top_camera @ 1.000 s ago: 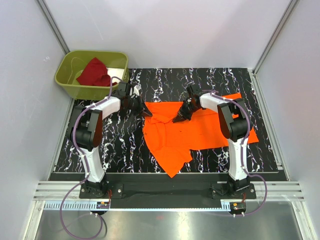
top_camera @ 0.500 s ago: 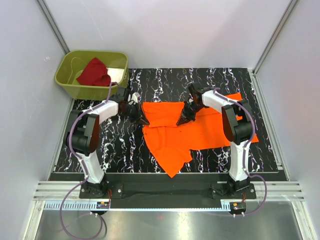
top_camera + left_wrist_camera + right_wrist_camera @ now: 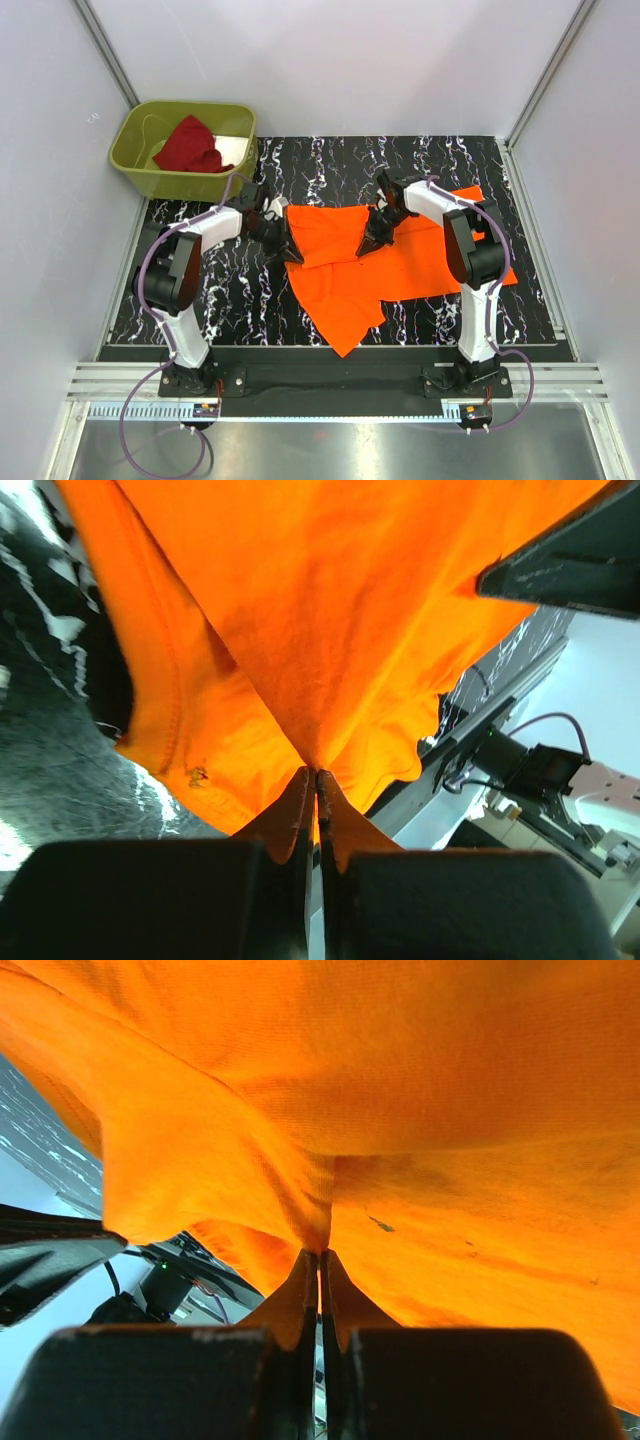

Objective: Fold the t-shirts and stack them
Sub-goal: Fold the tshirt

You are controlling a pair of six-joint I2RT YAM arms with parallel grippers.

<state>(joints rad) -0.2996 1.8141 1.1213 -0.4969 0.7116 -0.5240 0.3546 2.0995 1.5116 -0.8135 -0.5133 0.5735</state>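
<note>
setting: robot lab cell | evidence: white panel walls (image 3: 350, 70), aluminium frame rail (image 3: 330, 380), black marbled tabletop (image 3: 330, 160)

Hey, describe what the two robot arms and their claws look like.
Both the left arm and right arm have white links with bulky black joints, and a thin purple cable loops along each. Each stands on a black base. The left claw and right claw are black and taper to narrow tips.

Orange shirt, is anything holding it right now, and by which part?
Both grippers. The left gripper pinches a fold of the orange shirt at its left edge; the right gripper pinches a fold near its middle.
</note>
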